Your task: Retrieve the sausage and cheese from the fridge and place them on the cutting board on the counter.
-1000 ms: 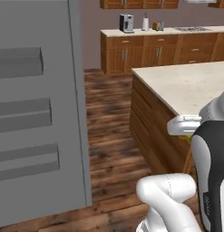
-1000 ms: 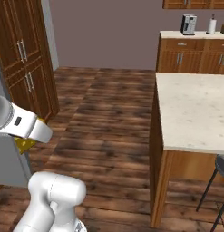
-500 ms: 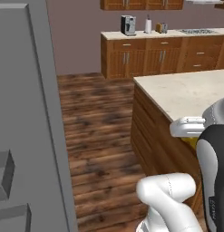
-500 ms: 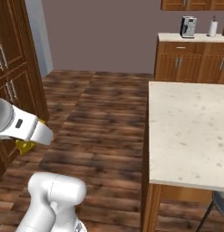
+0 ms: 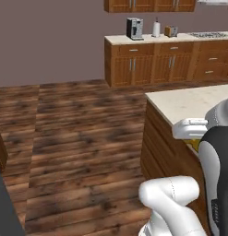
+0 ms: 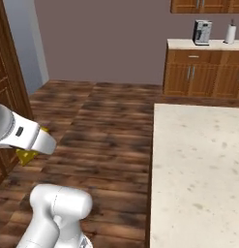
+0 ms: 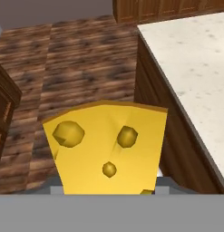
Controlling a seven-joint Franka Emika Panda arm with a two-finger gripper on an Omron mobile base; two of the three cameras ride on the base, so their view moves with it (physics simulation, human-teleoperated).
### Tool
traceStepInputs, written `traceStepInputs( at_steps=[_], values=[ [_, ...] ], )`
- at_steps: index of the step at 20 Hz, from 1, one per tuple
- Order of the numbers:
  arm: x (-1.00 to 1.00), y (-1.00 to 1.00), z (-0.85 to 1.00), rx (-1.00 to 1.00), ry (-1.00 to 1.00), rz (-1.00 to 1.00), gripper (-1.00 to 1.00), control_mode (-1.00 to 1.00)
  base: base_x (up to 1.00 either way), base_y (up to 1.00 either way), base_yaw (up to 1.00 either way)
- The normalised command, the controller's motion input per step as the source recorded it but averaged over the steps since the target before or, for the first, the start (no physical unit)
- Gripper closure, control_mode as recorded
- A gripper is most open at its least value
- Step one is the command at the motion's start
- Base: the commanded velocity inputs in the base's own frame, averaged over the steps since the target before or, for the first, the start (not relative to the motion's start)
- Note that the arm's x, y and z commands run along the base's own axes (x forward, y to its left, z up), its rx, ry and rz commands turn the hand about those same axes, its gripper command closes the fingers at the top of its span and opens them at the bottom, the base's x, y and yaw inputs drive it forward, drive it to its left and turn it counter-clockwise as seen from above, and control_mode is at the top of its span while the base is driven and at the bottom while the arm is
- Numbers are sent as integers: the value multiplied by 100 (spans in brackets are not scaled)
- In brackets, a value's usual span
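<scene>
Beige speckled counter (image 6: 198, 169) sits on your right in the right base view, an island over brown cabinets, its far corner showing in the left base view too. Dark wood plank floor (image 5: 83, 133) runs back to a purple-grey wall. Against that wall you get a second run of cabinets with a coffee machine (image 5: 134, 28) and a paper towel roll (image 5: 156, 28) on top. Gripper (image 7: 104, 192) is partly closed on the cheese (image 7: 106, 147): yellow wedge clamped between the jaws, wide end away from the hand, held above the floor just beside the counter edge. You see a yellow sliver of it under the white hand in both base views.
</scene>
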Motion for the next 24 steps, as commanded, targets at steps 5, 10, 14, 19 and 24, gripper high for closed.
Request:
traceStepInputs(
  at_steps=[5,10,14,19,24],
  values=[
    [0,0,0,0,0,0,100,100,100,0,0],
    [0,0,0,0,0,0,100,100,100,-2,-8],
    [0,0,0,0,0,0,100,100,100,-16,-22],
    [0,0,0,0,0,0,100,100,93,15,-47],
    [0,0,0,0,0,0,100,100,23,37,-84]
  ],
)
